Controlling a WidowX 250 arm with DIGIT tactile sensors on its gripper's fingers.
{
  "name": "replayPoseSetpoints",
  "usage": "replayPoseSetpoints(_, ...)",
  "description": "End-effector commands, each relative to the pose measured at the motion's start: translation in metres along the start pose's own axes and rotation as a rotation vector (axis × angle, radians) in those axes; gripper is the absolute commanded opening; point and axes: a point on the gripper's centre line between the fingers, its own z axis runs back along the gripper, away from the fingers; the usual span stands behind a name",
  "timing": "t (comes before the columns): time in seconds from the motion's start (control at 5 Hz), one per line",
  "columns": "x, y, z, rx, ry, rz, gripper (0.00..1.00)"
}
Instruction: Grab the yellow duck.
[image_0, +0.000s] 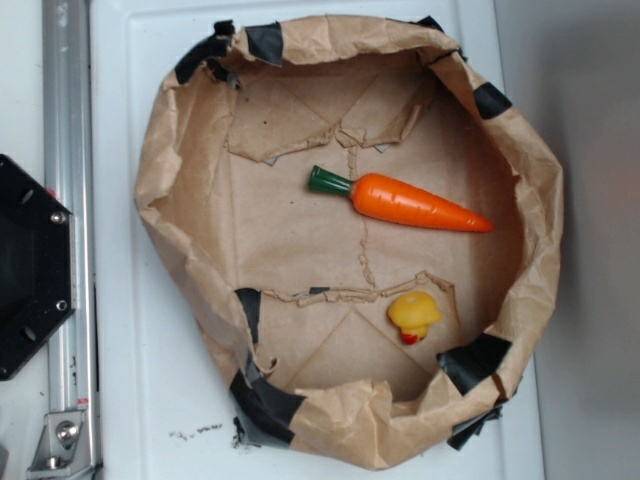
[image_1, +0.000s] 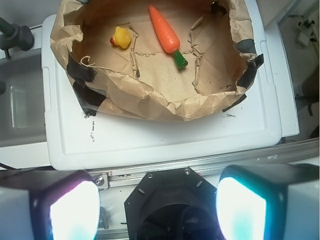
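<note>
My gripper (image_1: 157, 205) is open and holds nothing. The small yellow rubber duck (image_0: 414, 317) lies in the brown paper basin (image_0: 170, 160), at 6 o'clock from the long orange plastic carrot (image_0: 415, 203).

wrist view cuts the gripper (image_1: 157, 205) at the bottom edge, both fingers (image_1: 70, 207) just glowing blurs, tips out of sight; the paper bowl's (image_1: 150, 102) far rim runs off the top; exterior view shows no gripper, and the black base (image_0: 25, 265) is cropped at the left
</note>
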Motion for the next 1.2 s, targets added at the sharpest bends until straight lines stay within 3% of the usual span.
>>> replayPoseSetpoints(0.0, 0.000, 0.000, 0.000, 0.000, 0.000, 0.000, 1.00)
replayPoseSetpoints(0.2, 0.049, 0.011, -0.019, -0.066, -0.103, -0.076, 1.00)
replayPoseSetpoints(0.4, 0.091, 0.014, -0.037, -0.082, -0.210, 0.031, 1.00)
replayPoseSetpoints(0.8, 0.142, 0.009, -0.110, -0.127, -0.199, 0.539, 1.00)
replayPoseSetpoints(1.0, 0.162, 0.003, -0.141, -0.186, -0.064, 0.413, 1.00)
